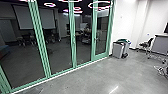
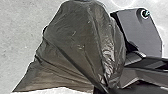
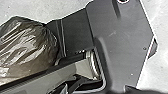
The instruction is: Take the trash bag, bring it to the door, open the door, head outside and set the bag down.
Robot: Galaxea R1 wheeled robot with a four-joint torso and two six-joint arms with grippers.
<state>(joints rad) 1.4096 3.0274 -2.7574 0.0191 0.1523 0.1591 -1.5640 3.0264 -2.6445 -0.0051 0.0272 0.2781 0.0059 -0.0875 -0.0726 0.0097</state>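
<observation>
On my left wrist feed the dark trash bag (image 2: 77, 47) bulges just beside the robot's base plate, over the pale floor (image 1: 100, 77); I can't tell whether it touches down. I can't make out whether either tool is spread or pressed together. Ahead of me, green-framed glass panels (image 1: 58, 37) run along the left to a white wall (image 1: 125, 22), with bins (image 1: 118, 50) near their far end and a dark chair (image 1: 146, 44) beyond.

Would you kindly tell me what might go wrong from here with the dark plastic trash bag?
The dark trash bag bulges beside the robot's grey jointed bar, so it might snag or tear. The grey plastic bins near the green-framed glass wall could be bumped if the robot passes close.
</observation>
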